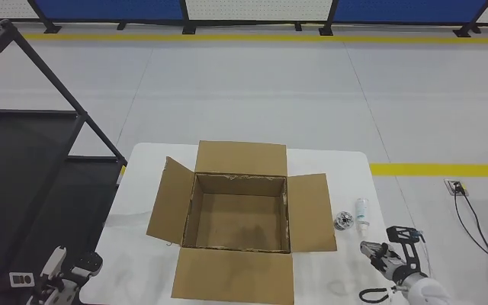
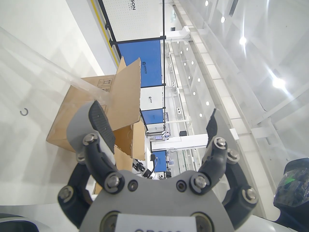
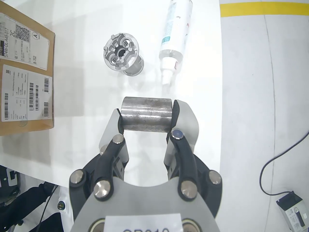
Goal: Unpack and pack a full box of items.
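Right wrist view: right pincer (image 3: 146,115) clamps the metal cylinder (image 3: 144,121) by its ends; left pincer (image 2: 154,112) stands apart. Keep it level, clear of the bottle (image 3: 176,30).

Grey fingers (image 3: 188,121) carry black ribbed pads (image 2: 100,124), black linkages and silver screws.
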Controlling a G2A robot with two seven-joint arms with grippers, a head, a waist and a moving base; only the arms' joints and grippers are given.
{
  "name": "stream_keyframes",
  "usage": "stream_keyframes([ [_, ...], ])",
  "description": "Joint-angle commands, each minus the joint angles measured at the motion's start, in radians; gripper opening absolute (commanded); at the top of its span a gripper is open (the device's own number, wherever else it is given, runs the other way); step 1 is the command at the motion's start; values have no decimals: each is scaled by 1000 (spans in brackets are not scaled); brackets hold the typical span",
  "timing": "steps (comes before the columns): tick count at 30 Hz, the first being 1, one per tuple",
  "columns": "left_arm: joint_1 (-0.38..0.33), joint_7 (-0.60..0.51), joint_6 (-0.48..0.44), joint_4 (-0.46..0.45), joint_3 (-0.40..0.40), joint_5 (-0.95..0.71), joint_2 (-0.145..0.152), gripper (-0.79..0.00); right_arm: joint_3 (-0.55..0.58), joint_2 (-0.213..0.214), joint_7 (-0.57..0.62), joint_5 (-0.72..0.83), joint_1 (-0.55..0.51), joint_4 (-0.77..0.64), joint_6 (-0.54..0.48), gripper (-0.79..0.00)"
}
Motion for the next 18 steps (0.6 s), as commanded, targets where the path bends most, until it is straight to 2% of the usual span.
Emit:
stream_keyframes([
  [1,0,0,0,0,0,0,0,0,0,0,-1,0,-1,0,0,-785],
  [6,0,0,0,0,0,0,0,0,-37,1,-12,-28,-5,-2,-3,-785],
  [18,0,0,0,0,0,0,0,0,-181,11,13,-161,100,119,25,-785],
])
